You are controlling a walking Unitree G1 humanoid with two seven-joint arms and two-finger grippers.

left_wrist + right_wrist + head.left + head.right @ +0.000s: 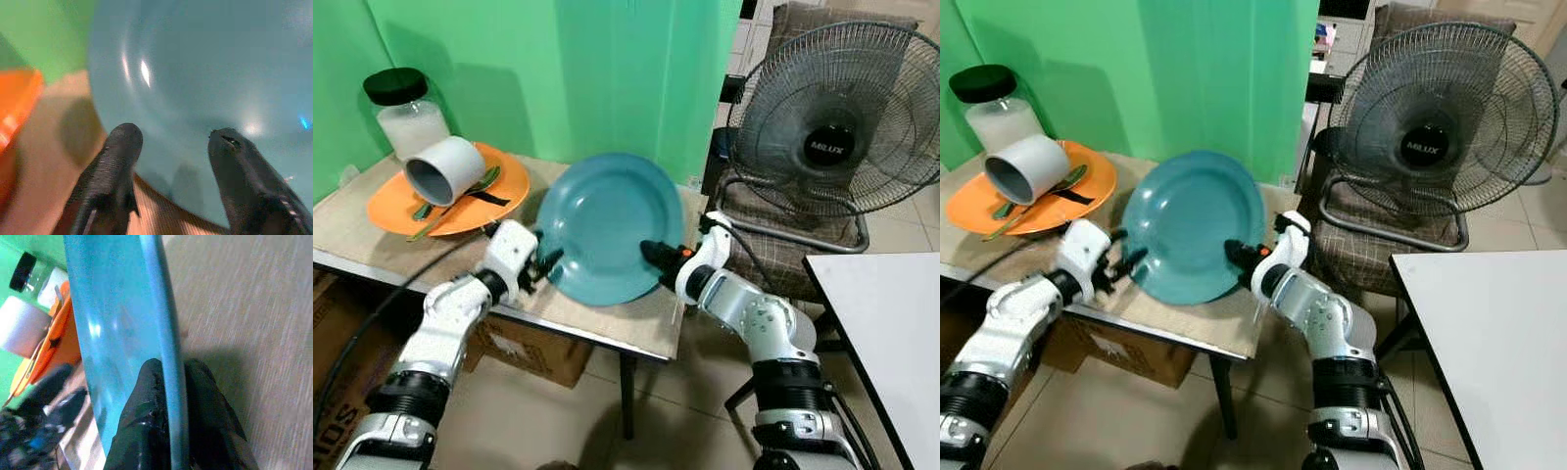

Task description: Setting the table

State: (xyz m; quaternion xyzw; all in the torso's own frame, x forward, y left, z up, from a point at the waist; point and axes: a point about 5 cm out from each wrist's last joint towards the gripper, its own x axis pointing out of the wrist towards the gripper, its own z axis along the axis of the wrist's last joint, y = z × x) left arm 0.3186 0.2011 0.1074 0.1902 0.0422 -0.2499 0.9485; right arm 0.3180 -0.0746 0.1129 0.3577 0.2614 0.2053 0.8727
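Observation:
A teal plate (604, 225) is tilted up on its edge above the wooden table (352, 230), its face toward me. My right gripper (653, 255) is shut on the plate's lower right rim; in the right wrist view the rim (168, 357) sits pinched between both fingers (142, 416). My left gripper (545, 262) is open at the plate's lower left edge, its fingers (115, 161) spread just in front of the teal plate (205, 73). An orange plate (504, 181) at the table's left carries a grey cup (445, 168) lying on its side and cutlery (460, 196).
A jar with a black lid (406, 113) stands behind the orange plate, against a green backdrop. A standing fan (837, 122) and a chair (783, 250) are to the right. A white table corner (886, 333) is at the lower right. A cardboard box (533, 348) sits under the table.

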